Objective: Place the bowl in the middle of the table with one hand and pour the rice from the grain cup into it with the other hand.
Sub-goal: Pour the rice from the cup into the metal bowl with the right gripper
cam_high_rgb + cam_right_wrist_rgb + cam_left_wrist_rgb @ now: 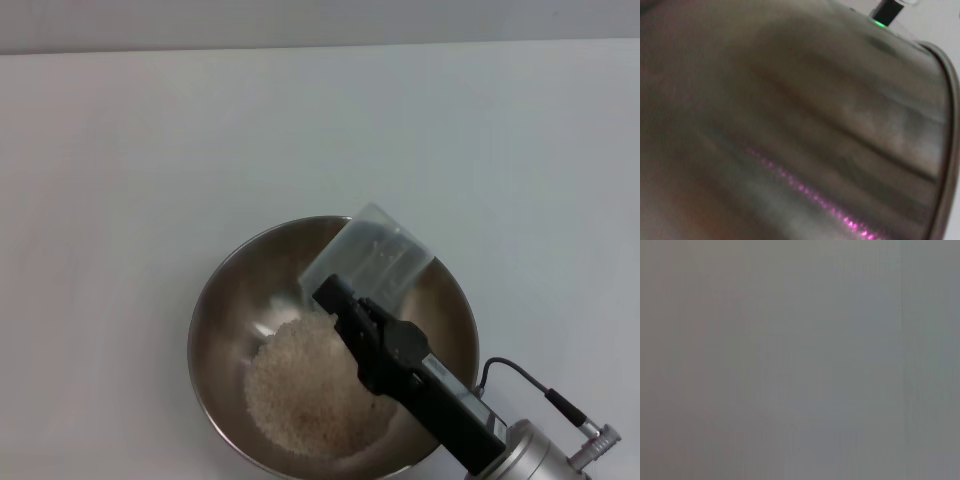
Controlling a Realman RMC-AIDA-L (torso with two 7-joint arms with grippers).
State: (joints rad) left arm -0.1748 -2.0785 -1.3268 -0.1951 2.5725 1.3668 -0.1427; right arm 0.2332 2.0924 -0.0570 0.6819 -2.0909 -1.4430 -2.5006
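Head view shows the table [120, 150] carrying the bowl [222, 300] near its front middle, a pale heap of rice [300, 385] inside. Over the bowl the right gripper [335, 297] clamps the grain cup [375, 255], tipped mouth-down toward the rice. Right wrist view fills with the bowl's [790, 125] steel wall.

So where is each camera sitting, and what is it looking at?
Head view: from the robot's head, down at the table, bowl, rice, tilted grain cup; right gripper shows.
Left wrist view: a plain grey surface only; no body shows.
Right wrist view: close on the bowl's shiny inside.
Head and right wrist views share the bowl.
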